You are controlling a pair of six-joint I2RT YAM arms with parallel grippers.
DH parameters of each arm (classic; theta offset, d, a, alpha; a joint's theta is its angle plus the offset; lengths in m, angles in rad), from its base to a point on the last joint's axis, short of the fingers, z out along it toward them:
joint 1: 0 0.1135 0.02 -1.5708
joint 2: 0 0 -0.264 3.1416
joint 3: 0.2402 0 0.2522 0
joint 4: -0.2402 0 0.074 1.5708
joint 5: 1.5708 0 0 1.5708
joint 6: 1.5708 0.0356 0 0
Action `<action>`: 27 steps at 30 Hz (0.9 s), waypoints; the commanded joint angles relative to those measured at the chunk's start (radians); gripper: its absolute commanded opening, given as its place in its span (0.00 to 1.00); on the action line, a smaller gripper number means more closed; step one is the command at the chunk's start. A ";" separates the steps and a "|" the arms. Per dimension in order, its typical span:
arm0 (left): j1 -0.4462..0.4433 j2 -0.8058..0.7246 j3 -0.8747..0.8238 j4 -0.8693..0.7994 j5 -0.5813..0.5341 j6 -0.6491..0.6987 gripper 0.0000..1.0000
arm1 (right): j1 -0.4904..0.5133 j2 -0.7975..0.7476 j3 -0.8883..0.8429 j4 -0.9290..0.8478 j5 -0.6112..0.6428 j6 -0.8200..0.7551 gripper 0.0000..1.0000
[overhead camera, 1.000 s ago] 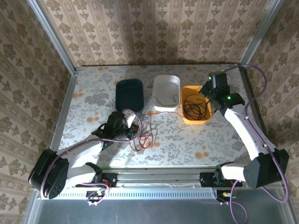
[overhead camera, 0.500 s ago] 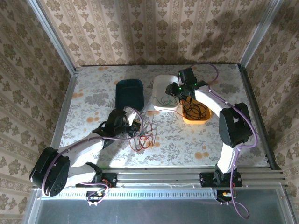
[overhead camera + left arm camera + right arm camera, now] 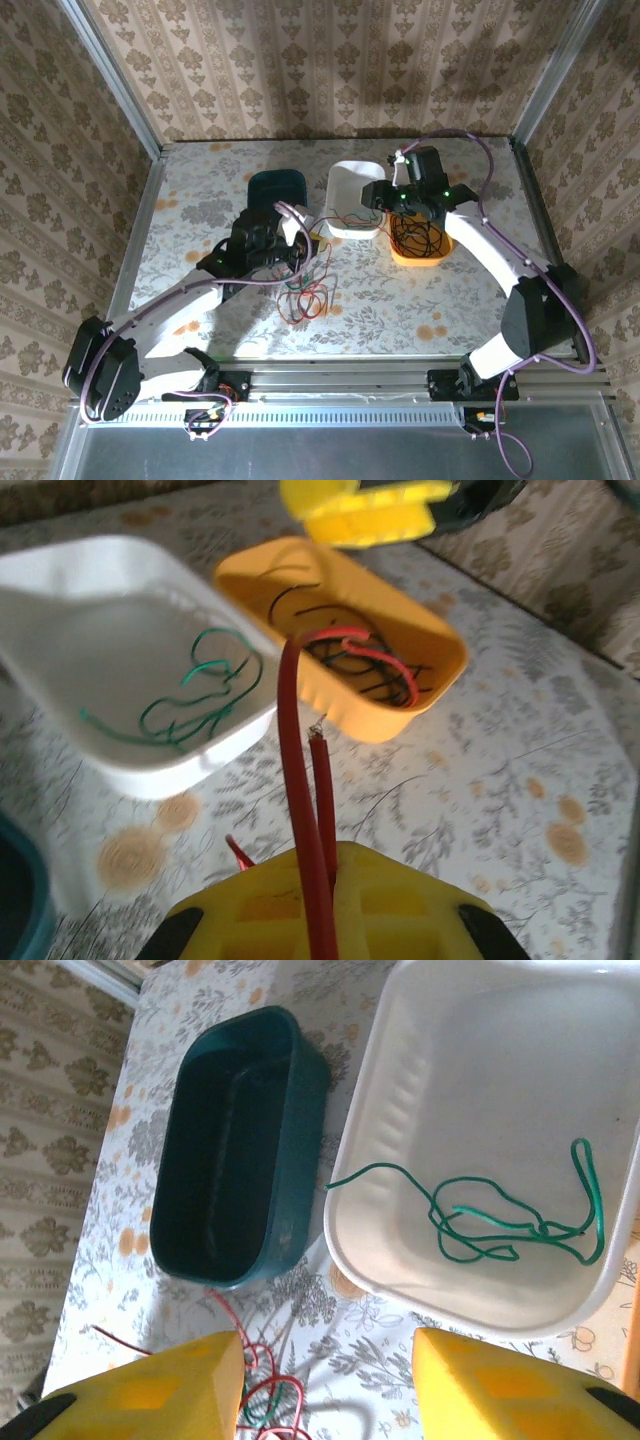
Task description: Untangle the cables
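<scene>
Left gripper: clamped on red cables, just near side of white tray.
Right gripper: fingers apart, above white tray (green cable inside).

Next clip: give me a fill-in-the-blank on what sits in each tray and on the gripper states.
1. The wire in the white tray is ____.
2. The teal tray is ____.
3. The black wires lie in the ____ tray.
4. The left gripper is shut on the red wire; the right gripper is ____.
Missing words: green; empty; orange; open.
</scene>
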 commanded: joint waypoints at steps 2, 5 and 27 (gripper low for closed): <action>-0.007 0.011 0.062 -0.016 0.066 0.024 0.00 | 0.005 -0.089 -0.011 -0.042 -0.054 -0.122 0.53; -0.007 0.025 0.094 -0.020 0.104 0.025 0.00 | 0.006 -0.119 -0.001 -0.068 -0.100 -0.182 0.57; -0.025 0.084 0.136 -0.077 0.150 0.056 0.00 | 0.235 0.000 0.046 -0.193 0.407 -0.472 0.66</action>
